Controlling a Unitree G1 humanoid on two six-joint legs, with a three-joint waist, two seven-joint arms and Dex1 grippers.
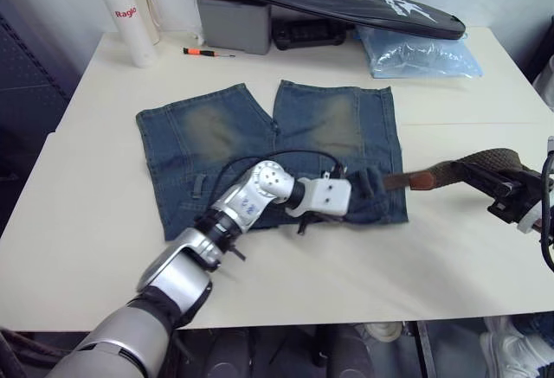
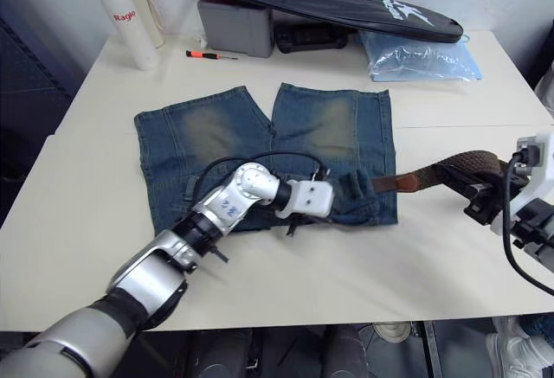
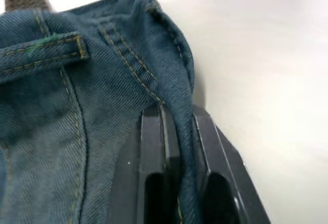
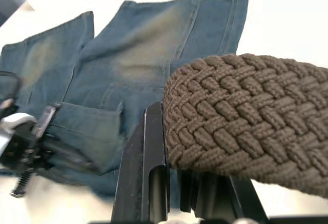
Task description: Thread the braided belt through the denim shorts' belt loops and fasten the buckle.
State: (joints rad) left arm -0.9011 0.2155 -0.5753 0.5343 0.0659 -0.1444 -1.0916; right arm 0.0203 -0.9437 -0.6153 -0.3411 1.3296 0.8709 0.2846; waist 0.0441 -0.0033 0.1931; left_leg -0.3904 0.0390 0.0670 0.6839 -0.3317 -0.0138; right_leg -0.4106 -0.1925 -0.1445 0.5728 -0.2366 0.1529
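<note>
Shorts (image 1: 260,153) lie flat on the tabletop (image 1: 86,222), legs toward the far edge, waistband toward the robot. The left hand (image 1: 362,189) rests on the waistband near its right corner; in the left wrist view its two fingers (image 3: 154,152) pinch a raised fold of the denim edge between them, with a belt loop (image 3: 46,55) lying on the cloth just beside.

The belt (image 1: 459,170) reaches from the right side of the tabletop toward the shorts. Its smooth tan tip (image 1: 407,180) meets the shorts' right edge just beside the left hand; whether it has entered a loop cannot be told. The right hand (image 1: 505,193) holds the woven part of the belt, and in the right wrist view the braid (image 4: 246,116) arches over the fingers (image 4: 154,152), which clamp it.

At the far edge stand a white bottle (image 1: 124,13), a grey box (image 1: 232,22) under a black bag (image 1: 329,2), a pale plastic bag (image 1: 415,54) and a small screwdriver (image 1: 206,51).
</note>
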